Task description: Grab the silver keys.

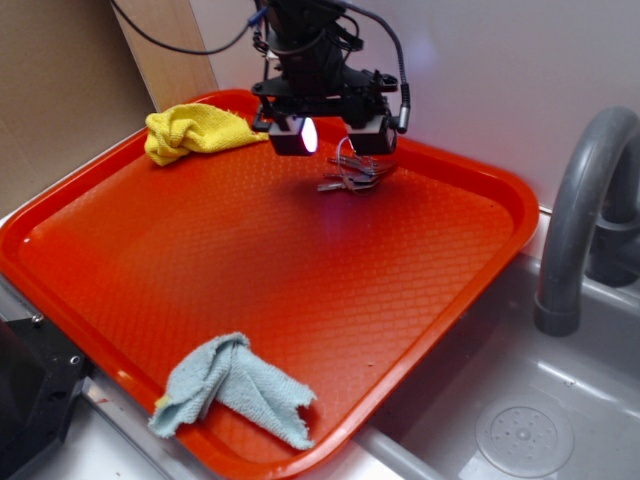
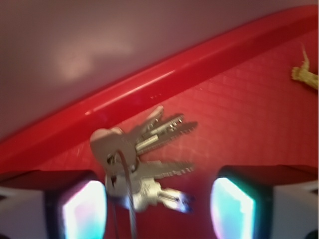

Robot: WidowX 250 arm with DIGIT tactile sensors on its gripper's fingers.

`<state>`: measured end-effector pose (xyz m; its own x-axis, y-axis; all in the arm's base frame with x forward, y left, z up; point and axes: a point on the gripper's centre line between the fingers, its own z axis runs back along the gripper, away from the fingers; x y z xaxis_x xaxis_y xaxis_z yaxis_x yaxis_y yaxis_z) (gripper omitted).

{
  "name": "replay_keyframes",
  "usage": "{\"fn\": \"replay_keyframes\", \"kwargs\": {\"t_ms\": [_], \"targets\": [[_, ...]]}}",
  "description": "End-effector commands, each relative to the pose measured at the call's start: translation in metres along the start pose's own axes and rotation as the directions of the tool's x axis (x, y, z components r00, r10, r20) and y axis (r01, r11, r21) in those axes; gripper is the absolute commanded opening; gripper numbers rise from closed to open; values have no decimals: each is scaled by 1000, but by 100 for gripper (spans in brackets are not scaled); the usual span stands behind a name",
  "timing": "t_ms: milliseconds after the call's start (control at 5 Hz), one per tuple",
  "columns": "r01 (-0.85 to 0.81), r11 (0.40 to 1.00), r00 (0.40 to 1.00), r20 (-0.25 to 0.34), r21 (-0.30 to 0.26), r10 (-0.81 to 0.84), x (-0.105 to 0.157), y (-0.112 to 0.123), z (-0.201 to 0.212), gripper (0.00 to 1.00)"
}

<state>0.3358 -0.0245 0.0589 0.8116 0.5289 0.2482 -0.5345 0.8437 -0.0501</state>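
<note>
Progress stands at the approach: the black pincer (image 1: 330,135) hangs spread wide, empty, above the small bunch of grey-silver metal keys (image 1: 352,175), which lies on the red plastic tray (image 1: 300,290) near its far rim, about one o'clock from the tray's middle. Lowering, closing and lifting remain.

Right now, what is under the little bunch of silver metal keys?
The silver metal keys lie on the red plastic tray, between the open gripper's fingers. Only bumpy tray shows around them; the patch directly beneath is covered.
</note>
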Motion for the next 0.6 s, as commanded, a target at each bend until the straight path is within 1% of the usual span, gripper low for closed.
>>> {"fn": "replay_keyframes", "kwargs": {"t_ms": [0, 200, 400], "targets": [[-6, 999, 999, 35, -37, 8, 24, -2, 11, 0], [156, 986, 985, 72, 52, -159, 26, 10, 41, 0], [328, 943, 926, 179, 52, -332, 15, 53, 99, 0]]}}
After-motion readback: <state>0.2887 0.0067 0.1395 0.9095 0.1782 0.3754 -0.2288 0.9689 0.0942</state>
